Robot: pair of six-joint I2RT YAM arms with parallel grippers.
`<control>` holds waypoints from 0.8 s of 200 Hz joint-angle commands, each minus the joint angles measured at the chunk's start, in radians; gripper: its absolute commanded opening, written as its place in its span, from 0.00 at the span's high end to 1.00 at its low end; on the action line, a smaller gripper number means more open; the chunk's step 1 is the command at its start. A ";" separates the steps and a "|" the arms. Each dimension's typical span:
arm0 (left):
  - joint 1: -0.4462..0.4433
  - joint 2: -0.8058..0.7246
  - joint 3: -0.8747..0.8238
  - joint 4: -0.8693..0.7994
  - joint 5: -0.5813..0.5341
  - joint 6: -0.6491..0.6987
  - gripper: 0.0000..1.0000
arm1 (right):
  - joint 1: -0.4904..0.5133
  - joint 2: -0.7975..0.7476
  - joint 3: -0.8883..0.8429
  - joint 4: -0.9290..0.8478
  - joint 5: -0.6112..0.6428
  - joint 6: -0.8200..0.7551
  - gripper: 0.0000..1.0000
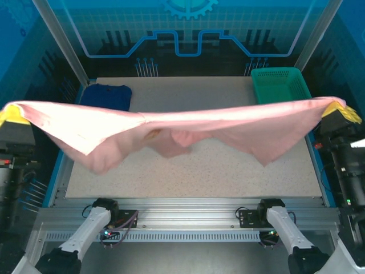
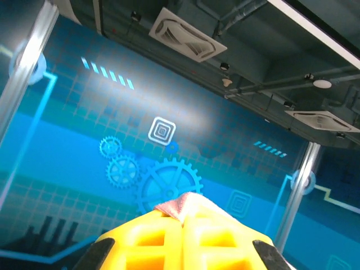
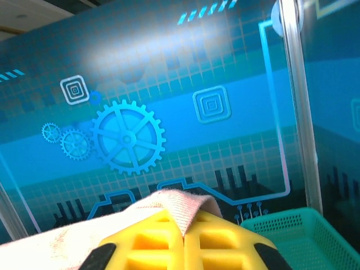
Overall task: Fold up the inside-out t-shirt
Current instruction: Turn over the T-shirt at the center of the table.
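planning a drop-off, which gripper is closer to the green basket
Right. The right gripper, shut on the t-shirt, sits just right of the green basket; the left gripper holds the opposite end, far to the left.

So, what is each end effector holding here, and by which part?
Both hold the pink t-shirt: left end effector and right end effector each pinch one end of its taut top edge, the rest hanging.

My table [image 1: 194, 171] has a pale speckled top. At twelve o'clock stands a blue wall panel [image 1: 188, 28] printed with gears and grid lines, with silvery posts [image 1: 60, 40] at eleven and one o'clock. Overhead, a dark ceiling [image 2: 292, 50] carries square air vents [image 2: 183, 31] and pipes [image 2: 247, 14].
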State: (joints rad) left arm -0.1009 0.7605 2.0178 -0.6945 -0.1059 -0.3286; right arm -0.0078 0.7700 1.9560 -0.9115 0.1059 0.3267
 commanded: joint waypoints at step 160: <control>0.101 0.677 0.367 0.048 -0.040 0.153 1.00 | -0.017 0.524 0.159 0.018 -0.107 -0.031 0.94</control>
State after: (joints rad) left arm -0.0151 1.5356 2.3131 -0.7139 -0.1696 -0.1577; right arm -0.0086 1.3762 2.0197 -0.9298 0.0265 0.2806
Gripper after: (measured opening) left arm 0.054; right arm 0.068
